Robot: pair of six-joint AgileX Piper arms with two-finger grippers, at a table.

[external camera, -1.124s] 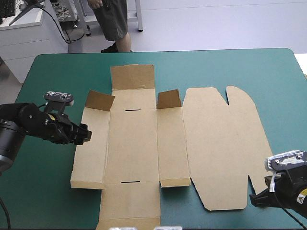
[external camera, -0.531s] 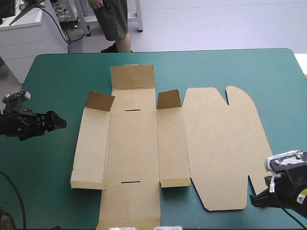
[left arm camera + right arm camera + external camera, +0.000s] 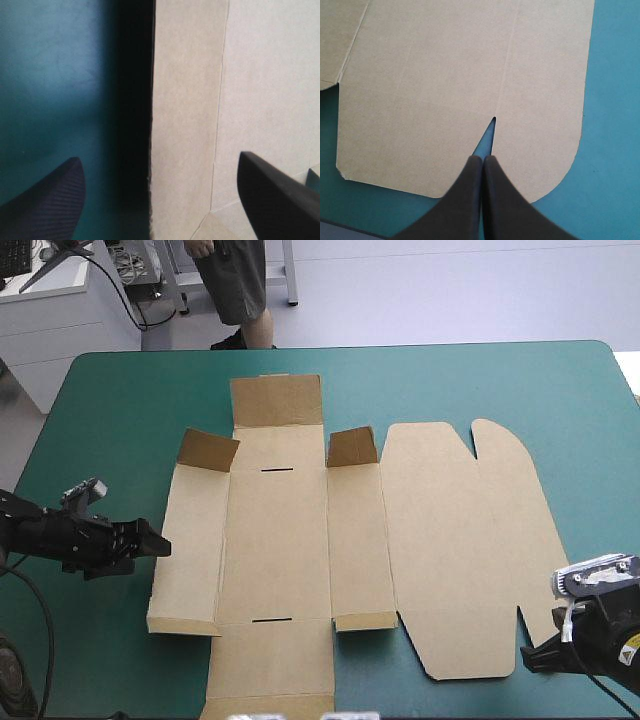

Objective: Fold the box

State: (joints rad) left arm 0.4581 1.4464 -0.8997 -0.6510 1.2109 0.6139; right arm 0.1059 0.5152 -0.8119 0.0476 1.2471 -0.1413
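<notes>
The brown box [image 3: 300, 530] lies as a cut sheet in the middle of the table, mostly flat. Two small flaps [image 3: 208, 450] stand up on its far side, and the wide rounded lid [image 3: 470, 540] stretches to the right. My left gripper [image 3: 160, 548] is low at the sheet's left edge, open. In the left wrist view the box's edge [image 3: 185, 100] runs between the left gripper's [image 3: 159, 157] spread fingers. My right gripper [image 3: 527, 653] rests shut at the lid's near right corner. Seen from the right wrist, the right gripper [image 3: 482, 158] points at the notch in the box [image 3: 445, 75].
The teal-green cover [image 3: 100, 410] shows on the left, far and right sides of the sheet. The box's near flap [image 3: 270, 670] reaches almost to the table's near edge.
The left gripper drew back leftward from the box's left edge, then came back to that edge at a nearer spot. The right arm and the box have stayed still.
</notes>
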